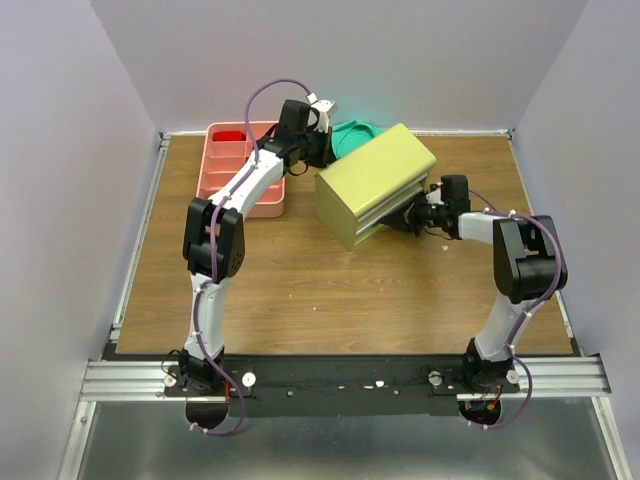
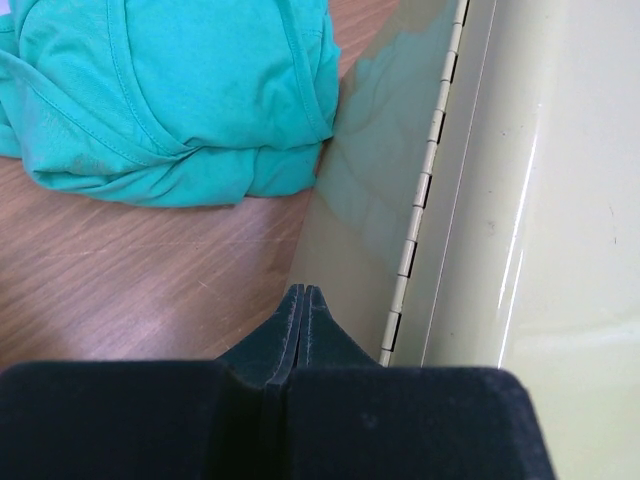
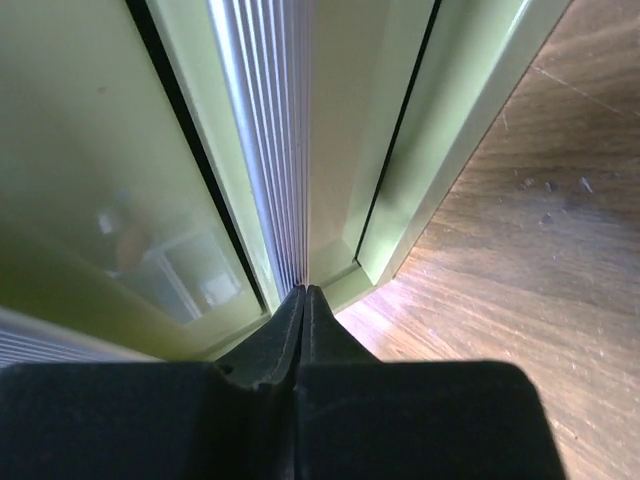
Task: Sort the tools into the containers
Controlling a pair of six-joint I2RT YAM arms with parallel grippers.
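Note:
The olive-green chest (image 1: 375, 183) stands mid-table, turned at an angle. My left gripper (image 1: 322, 150) is shut and empty, its tip (image 2: 302, 290) against the chest's hinged back wall (image 2: 440, 180). My right gripper (image 1: 412, 213) is shut and empty, its tip (image 3: 304, 290) pressed at the ribbed silver drawer handle (image 3: 275, 130) on the chest's front (image 3: 90, 170). The pink compartment tray (image 1: 240, 165) sits at the back left with something red (image 1: 229, 135) in its far compartment. No loose tools show on the table.
A crumpled green cloth (image 1: 355, 133) lies behind the chest, close to my left gripper; it also shows in the left wrist view (image 2: 170, 90). Bare wooden tabletop (image 1: 330, 290) stretches in front of the chest. Grey walls close in the table on three sides.

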